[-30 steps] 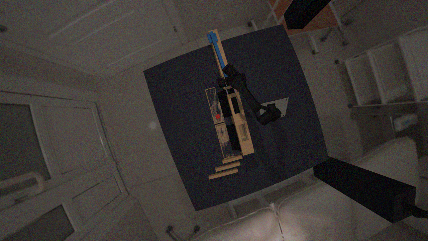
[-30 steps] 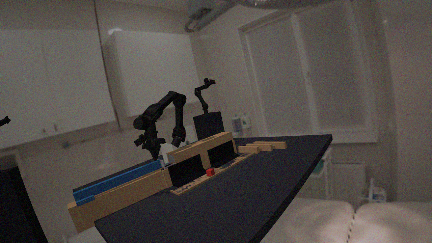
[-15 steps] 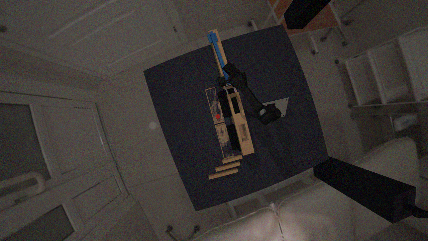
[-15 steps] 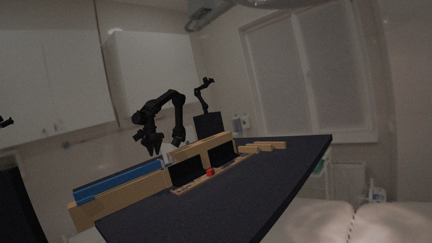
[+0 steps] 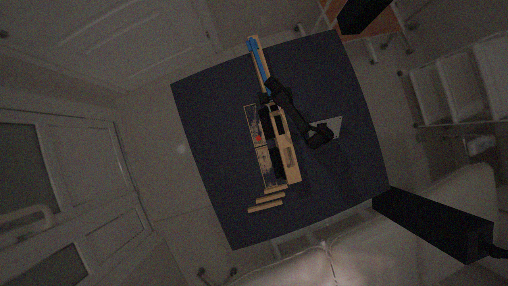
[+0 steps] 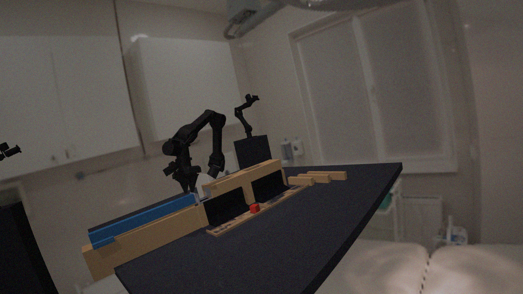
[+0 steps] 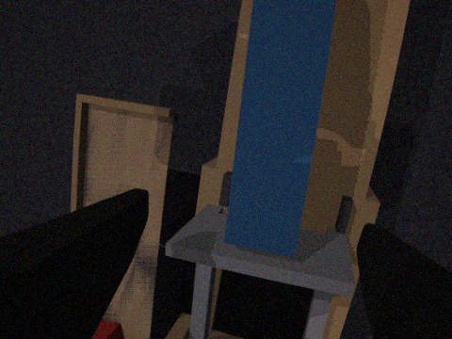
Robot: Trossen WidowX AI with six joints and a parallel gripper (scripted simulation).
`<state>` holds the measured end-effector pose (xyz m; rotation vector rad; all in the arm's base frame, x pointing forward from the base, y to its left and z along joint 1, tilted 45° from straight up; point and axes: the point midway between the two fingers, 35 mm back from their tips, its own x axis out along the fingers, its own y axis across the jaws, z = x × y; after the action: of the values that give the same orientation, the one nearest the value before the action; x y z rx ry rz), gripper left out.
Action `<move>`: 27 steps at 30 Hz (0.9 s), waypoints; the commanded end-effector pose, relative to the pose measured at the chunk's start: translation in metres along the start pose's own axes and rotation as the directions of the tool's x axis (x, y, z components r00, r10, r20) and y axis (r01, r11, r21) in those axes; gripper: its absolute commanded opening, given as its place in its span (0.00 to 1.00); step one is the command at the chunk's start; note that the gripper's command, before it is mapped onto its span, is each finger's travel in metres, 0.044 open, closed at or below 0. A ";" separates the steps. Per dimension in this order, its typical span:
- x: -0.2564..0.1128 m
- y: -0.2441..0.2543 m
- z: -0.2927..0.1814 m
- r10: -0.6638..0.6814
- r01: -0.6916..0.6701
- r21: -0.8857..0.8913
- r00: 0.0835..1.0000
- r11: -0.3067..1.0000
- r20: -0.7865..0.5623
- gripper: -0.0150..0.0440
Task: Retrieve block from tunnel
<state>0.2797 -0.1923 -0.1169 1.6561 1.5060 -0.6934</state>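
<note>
While the gripper (image 5: 268,96) (image 6: 188,191) (image 7: 254,212) stands wide and unloaded, misaligned closing could jam the blue bar (image 5: 260,64) (image 6: 146,218) (image 7: 282,118) against its wooden channel (image 5: 263,53) (image 6: 146,237) (image 7: 388,71).

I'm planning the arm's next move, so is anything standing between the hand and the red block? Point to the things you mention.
Nothing visible encloses the red block (image 5: 258,138) (image 6: 254,208) (image 7: 108,330): it sits outside the tunnel, on a low tray (image 5: 249,125) (image 6: 233,223) (image 7: 124,141). The wooden housing (image 5: 291,174) (image 6: 247,192) stands beside that tray; the open hand (image 5: 268,97) (image 6: 188,191) (image 7: 254,212) should probably rise before crossing.
</note>
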 end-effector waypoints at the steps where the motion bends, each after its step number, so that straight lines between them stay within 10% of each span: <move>1: 0.000 0.000 0.000 0.001 -0.001 -0.002 1.000 1.000 0.001 0.64; 10: 0.000 0.000 0.000 0.001 -0.001 -0.002 1.000 1.000 0.001 0.25; 22: 0.001 0.000 0.003 0.001 -0.001 -0.002 1.000 1.000 0.001 0.25; 27: 0.000 0.000 0.000 0.000 0.000 0.000 1.000 1.000 0.000 0.48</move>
<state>0.2801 -0.1927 -0.1175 1.6563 1.5057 -0.6931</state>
